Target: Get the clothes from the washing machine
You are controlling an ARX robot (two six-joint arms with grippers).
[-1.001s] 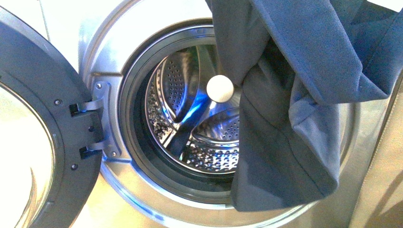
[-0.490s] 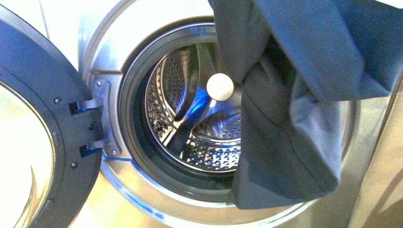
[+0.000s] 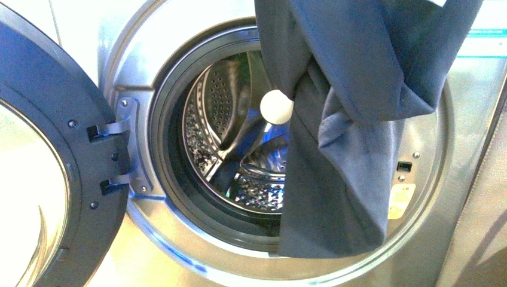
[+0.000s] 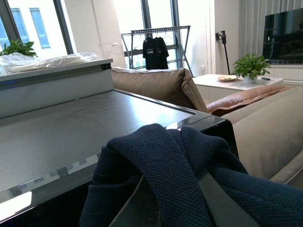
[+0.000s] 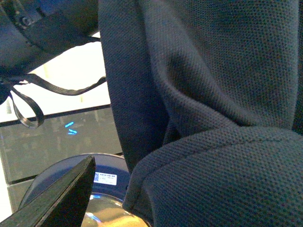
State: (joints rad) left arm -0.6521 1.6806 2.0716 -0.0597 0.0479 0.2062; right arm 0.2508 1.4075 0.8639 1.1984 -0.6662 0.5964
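lift-out step: navy garment [image 3: 359, 89] hangs below cloth-covered grippers, outside the drum [image 3: 230, 113]; their closure cannot be told. next: carry it clear.

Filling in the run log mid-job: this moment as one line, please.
clothes: out of drum, hanging before opening | washing machine: door open | drum: no other clothes visible

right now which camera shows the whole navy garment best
The front view: the navy garment hangs in front of the open washing machine, lower hem visible, top cut off. The left wrist view shows only a bunched fold; the right wrist view only close-up fabric.
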